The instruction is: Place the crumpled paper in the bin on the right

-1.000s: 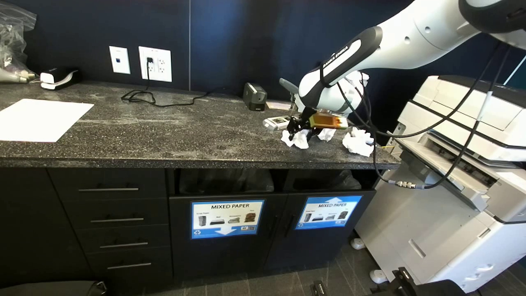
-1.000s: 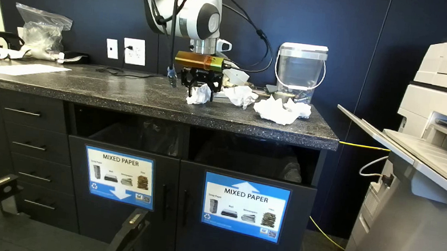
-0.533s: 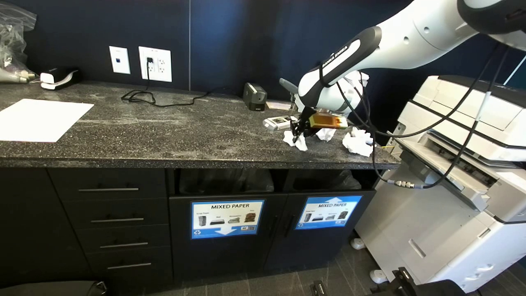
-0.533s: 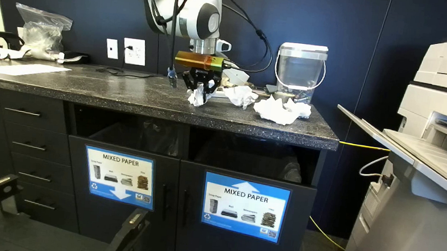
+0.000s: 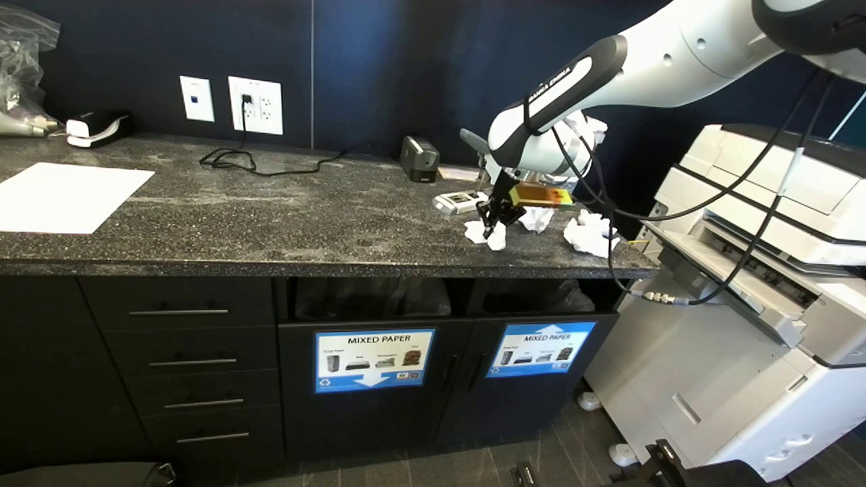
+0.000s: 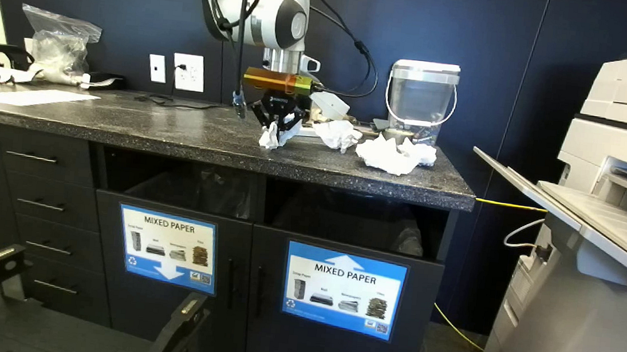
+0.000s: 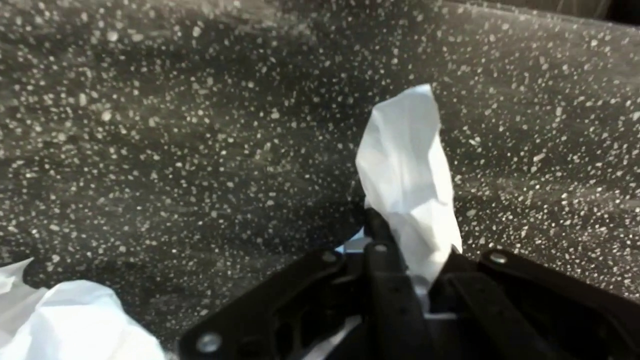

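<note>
My gripper [image 7: 411, 245] is shut on a piece of white crumpled paper [image 7: 407, 165], which sticks out beyond the fingers in the wrist view. In both exterior views the gripper [image 6: 279, 128] points down over the counter with the paper [image 6: 269, 137] pinched at its tips. Whether the paper still touches the counter I cannot tell. The bin on the right [image 6: 343, 222] is a dark slot under the countertop, with a blue-and-white MIXED PAPER label [image 6: 344, 291] below it. It lies lower than the gripper and to its right in an exterior view; its inside is mostly dark.
More crumpled paper [image 6: 336, 134] lies right beside the gripper, and a larger heap [image 6: 393, 156] sits near the counter's right end. Behind it stands a translucent bucket [image 6: 422, 97]. A similar slot [image 6: 191, 187] is on the left. The countertop edge [image 6: 370, 184] overhangs both slots. A printer [image 6: 569, 269] stands right.
The jaws have gone from open to shut around the crumpled paper, squeezing it. Since then the arm has shifted slightly up and to the left in an exterior view. Other papers stayed put.
</note>
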`<state>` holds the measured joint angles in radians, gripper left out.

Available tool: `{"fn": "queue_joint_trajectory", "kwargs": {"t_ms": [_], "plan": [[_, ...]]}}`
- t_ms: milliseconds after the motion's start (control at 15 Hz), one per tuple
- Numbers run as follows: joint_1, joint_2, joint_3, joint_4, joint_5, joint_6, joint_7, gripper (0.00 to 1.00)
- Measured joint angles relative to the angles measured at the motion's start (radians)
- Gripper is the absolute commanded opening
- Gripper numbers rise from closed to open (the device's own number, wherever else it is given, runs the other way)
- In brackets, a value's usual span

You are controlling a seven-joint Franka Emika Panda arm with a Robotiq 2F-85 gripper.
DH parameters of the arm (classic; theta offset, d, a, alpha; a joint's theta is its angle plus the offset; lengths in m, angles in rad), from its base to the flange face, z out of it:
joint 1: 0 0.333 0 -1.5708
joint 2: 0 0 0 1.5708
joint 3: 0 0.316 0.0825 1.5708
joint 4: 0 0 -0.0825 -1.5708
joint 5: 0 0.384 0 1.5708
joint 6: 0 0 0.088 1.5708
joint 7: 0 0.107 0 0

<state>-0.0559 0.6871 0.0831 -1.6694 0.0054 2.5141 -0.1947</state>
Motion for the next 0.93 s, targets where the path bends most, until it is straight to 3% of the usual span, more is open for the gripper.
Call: {"fn": "queue_joint_trajectory", "kwargs": {"t_ms": [400,933], "plan": [[0.022,-0.035,-0.012,-0.039,-0.039,-0.057,-0.009,0.02],[0.049,-0.178,-0.066,-0.289,-0.120,0.035,0.042,0.02]]}}
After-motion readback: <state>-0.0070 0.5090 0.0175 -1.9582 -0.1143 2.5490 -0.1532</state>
